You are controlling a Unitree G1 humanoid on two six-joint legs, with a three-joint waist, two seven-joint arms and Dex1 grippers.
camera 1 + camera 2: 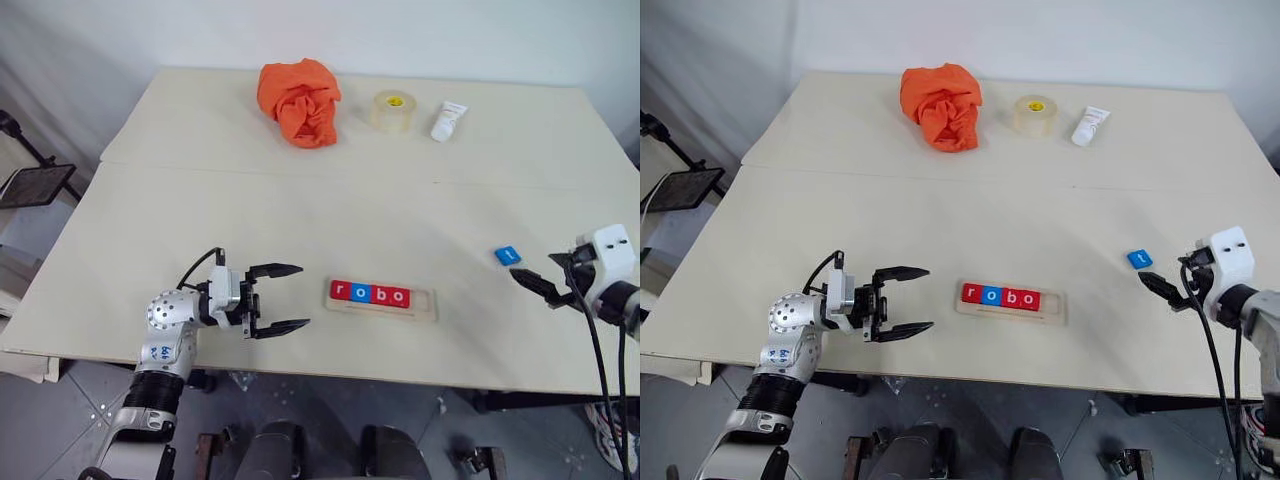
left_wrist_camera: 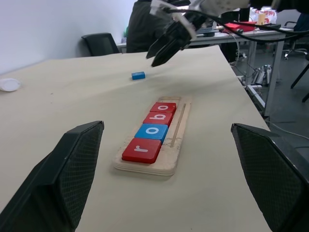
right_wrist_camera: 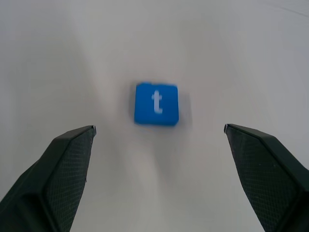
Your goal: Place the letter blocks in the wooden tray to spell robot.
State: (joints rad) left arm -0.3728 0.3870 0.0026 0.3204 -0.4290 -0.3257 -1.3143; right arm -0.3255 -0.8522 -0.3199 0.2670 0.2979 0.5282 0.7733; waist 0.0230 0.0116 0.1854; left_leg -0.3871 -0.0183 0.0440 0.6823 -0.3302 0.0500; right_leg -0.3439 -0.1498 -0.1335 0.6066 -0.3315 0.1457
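Pale beige surface fills most of the head view, with a white wall behind it. Low in the centre of the frame lies the wooden tray, its long axis running left to right; four letter blocks sit in its groove and read "robo", and the slot at its right end is free. The last one, the blue t block, lies flat on the surface at the right of the frame, well apart from the tray. The right pincer is just below and right of this block, near but not touching, its jaws wide and holding nothing; in its wrist view the block lies straight ahead, centred between the two fingers. The left pincer waits left of the tray, also wide and empty. I judge the right arm is much nearer, so the pick belongs to it.
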